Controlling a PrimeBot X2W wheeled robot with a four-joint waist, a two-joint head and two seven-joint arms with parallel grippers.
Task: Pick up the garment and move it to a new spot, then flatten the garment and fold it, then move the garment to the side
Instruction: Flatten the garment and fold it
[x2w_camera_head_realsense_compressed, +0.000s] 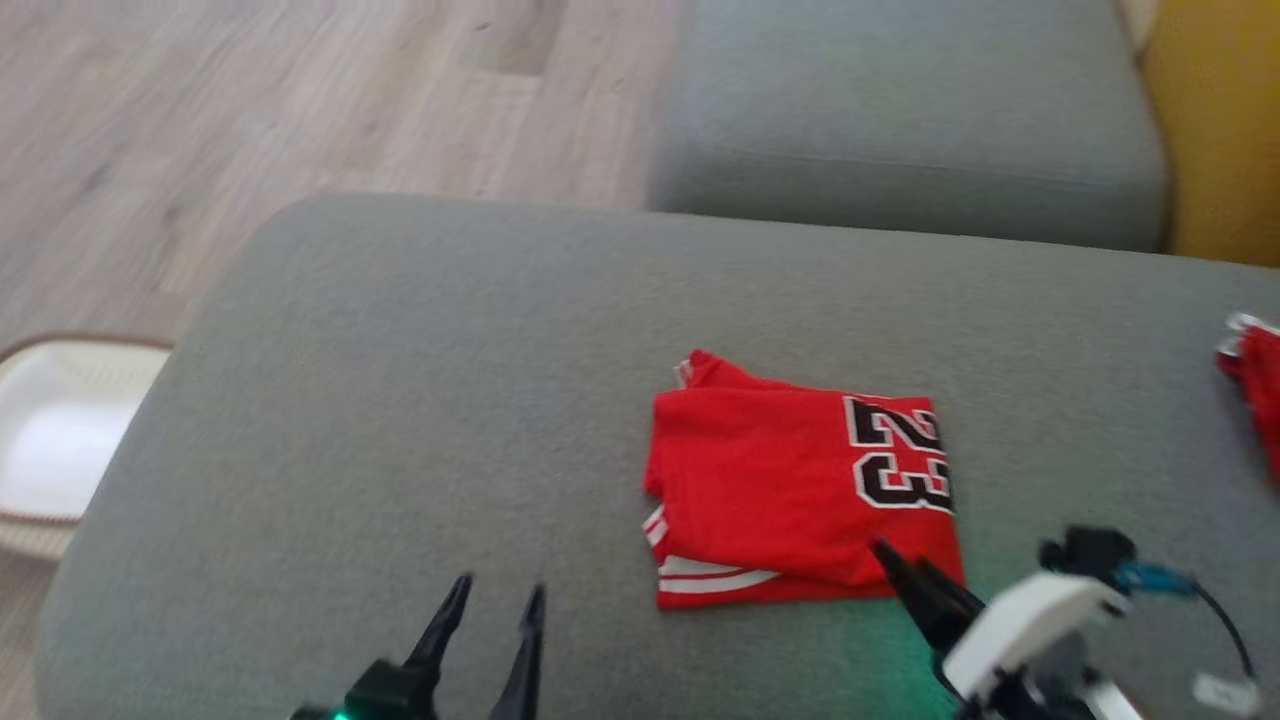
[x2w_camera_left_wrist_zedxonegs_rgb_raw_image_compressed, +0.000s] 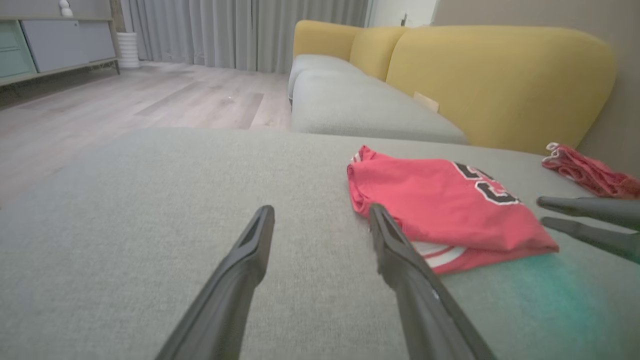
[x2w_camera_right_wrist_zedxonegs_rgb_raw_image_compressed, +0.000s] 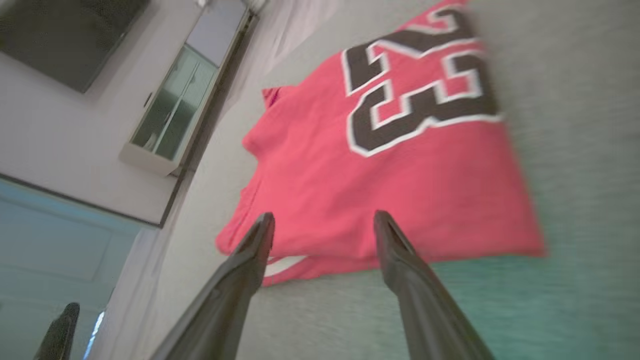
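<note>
Red fabric jersey (x2w_camera_head_realsense_compressed: 790, 480), folded square, black 23 showing, lies on the grey cushion (x2w_camera_head_realsense_compressed: 400, 400) at our wide-spread right claw's (x2w_camera_head_realsense_compressed: 902, 558) tips; our left claw (x2w_camera_head_realsense_compressed: 500, 587) gapes alongside.

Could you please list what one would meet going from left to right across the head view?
White basket on the floor → left gripper, fingers apart → folded red jersey with the number 23 → second red garment at the right edge.
</note>
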